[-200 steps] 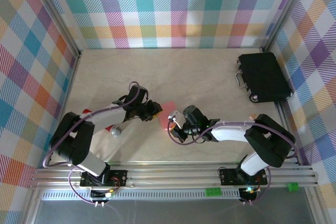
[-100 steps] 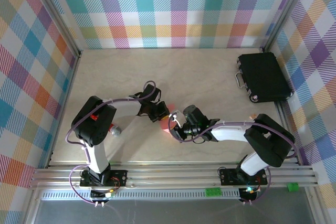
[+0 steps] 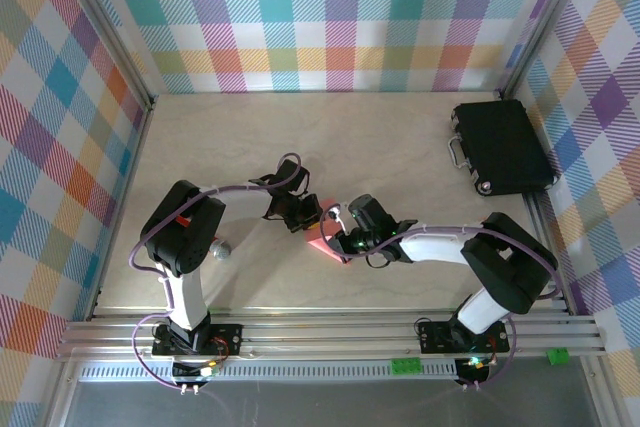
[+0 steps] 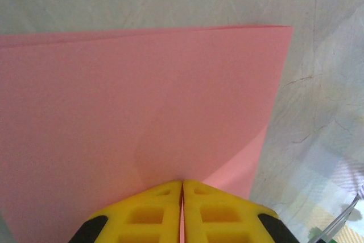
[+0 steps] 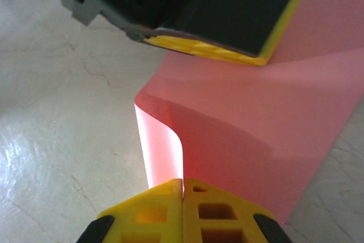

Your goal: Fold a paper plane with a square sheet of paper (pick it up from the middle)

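The salmon-pink square sheet of paper [image 3: 323, 234] lies between the two grippers at the middle of the table, partly covered by them. My left gripper [image 3: 300, 215] is shut and presses on the sheet, in from its edges; in the left wrist view the sheet [image 4: 136, 118] spreads flat ahead of the yellow fingertips [image 4: 151, 211], folded over on itself. My right gripper [image 3: 342, 234] is shut on one edge, where the sheet [image 5: 244, 140] curls up in a loop at my fingertips [image 5: 219, 209]. The left gripper [image 5: 187, 9] hangs over the sheet's far side in the right wrist view.
A black case [image 3: 500, 147] lies at the back right near the wall. A small red object with a grey knob [image 3: 218, 246] sits partly under the left arm. Checked walls enclose the table [image 3: 400, 147] on three sides.
The left gripper swung right onto the sheet and shut on it. The right gripper shifted slightly with the paper, which now curls up between the two.
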